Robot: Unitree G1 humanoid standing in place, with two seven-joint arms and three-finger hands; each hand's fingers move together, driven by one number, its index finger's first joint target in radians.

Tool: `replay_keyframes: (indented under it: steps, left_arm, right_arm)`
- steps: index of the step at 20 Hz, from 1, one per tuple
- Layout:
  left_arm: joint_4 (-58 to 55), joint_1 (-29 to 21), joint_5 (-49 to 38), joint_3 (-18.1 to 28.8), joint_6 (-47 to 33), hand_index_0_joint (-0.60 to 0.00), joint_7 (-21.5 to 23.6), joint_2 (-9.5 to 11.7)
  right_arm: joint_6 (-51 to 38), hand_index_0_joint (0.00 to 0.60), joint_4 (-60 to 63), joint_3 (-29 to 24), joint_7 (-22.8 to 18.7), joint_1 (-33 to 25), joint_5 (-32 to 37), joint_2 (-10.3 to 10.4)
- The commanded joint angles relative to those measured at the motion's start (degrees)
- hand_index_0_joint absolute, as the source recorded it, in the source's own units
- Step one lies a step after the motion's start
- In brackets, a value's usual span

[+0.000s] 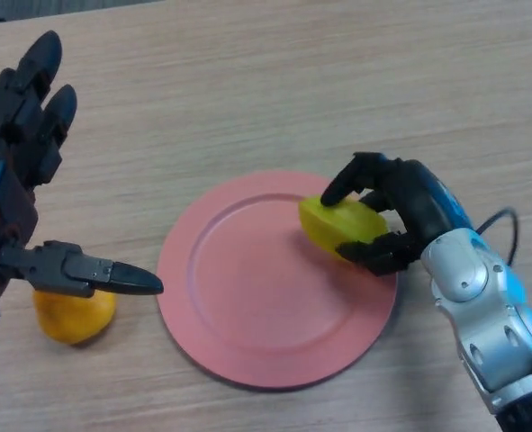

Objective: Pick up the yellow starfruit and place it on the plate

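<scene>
Yellow starfruit (340, 226) sits clamped between the right hand's (410, 202) curled fingers (342, 183) over the pink plate's (247, 297) right edge.

An orange fruit (74, 316) lies on a light wooden table (275, 90) at the lower left of the frame, resting on the bare wood.

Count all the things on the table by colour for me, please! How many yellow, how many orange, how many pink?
Yellow: 1, the starfruit, held by the right hand over the plate's edge.
Orange: 1, the orange fruit, partly behind the left hand.
Pink: 1, the plate.
Total: 3
</scene>
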Motion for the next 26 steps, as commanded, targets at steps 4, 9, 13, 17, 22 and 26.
replay_keyframes:
  steps: [4,9,13,17,22,26]
  left_arm:
    - [-2.63,-1.19,0.18,5.30,-7.97,0.000,0.51,2.43]
    - [-8.05,-0.48,-1.53,4.51,-2.65,0.000,0.58,1.53]
    - [-10.34,-0.58,-1.43,2.16,-1.48,0.000,2.31,0.57]
    - [-10.95,0.20,0.40,-0.49,-2.35,0.000,3.00,-0.81]
    - [-10.72,0.28,-0.03,-1.51,-1.06,0.000,2.86,-1.12]
    - [-11.80,0.63,-1.25,-1.96,1.77,0.000,2.33,-1.45]
  right_arm:
    - [-3.72,0.100,-7.58,0.09,-5.53,-3.07,7.97,-0.09]
    - [7.36,0.000,-25.67,-1.54,1.20,3.41,12.82,-0.09]
    - [11.65,0.000,-41.14,-6.56,2.92,10.20,17.83,-0.09]
    - [10.38,0.000,-52.33,-11.97,4.39,17.93,26.30,-0.09]
    - [8.41,0.000,-54.93,-16.26,2.97,21.49,26.80,-1.07]
    - [6.50,0.000,-56.67,-17.38,4.91,23.15,25.61,-2.09]
